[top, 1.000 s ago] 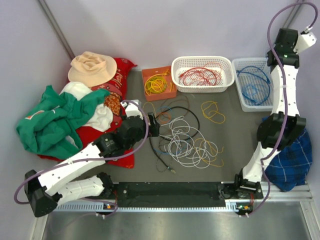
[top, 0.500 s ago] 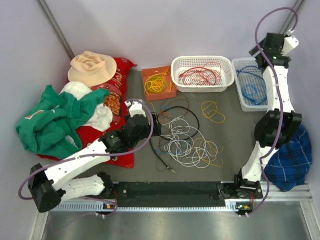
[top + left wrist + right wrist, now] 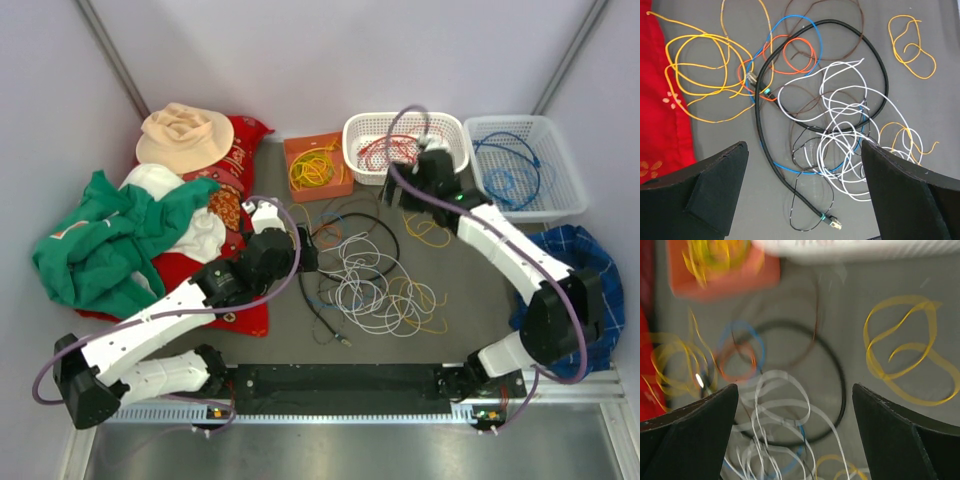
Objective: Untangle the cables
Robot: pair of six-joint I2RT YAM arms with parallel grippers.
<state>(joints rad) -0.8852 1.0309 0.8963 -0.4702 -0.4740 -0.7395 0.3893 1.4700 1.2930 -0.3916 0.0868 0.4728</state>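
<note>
Hovering | left end effector [image 3: 805, 150] spread, empty | right end effector [image 3: 795, 390] spread, empty | cables [image 3: 365, 283] below

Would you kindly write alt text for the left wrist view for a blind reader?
Tangled cables in white, black, blue, red, brown and yellow lie on a grey table, framed by the black fingers of the open left pincer. Red cloth edges the left.

The cables [image 3: 365, 285] lie in one flat tangle, white, black, blue, red, brown and yellow loops crossing (one yellow loop [image 3: 912, 46] lies apart).
</note>
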